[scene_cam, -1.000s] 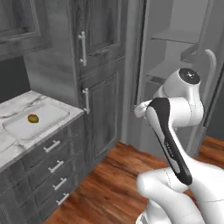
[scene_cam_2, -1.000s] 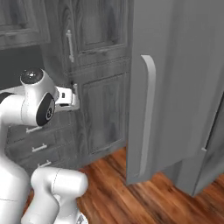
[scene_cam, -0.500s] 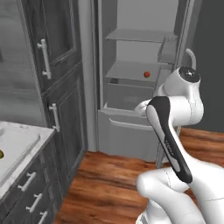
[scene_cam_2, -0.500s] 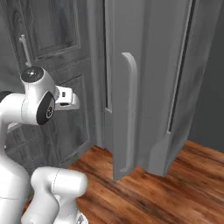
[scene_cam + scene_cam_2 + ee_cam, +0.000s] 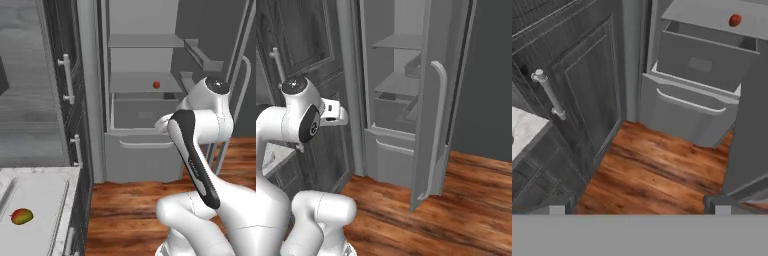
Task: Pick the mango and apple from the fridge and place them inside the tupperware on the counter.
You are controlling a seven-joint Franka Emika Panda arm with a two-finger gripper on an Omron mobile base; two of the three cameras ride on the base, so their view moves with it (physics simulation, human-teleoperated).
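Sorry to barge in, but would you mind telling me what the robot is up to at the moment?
It is moving fruit from the fridge into the tupperware on the counter. The mango already lies in the tupperware. The apple sits on a fridge shelf above the grey drawer, with the door open. The claw is open and empty, facing the fridge from above the wooden floor.

Apple (image 5: 156,85) on fridge shelf (image 5: 142,82); mango (image 5: 21,216) seemingly in tupperware (image 5: 35,212).
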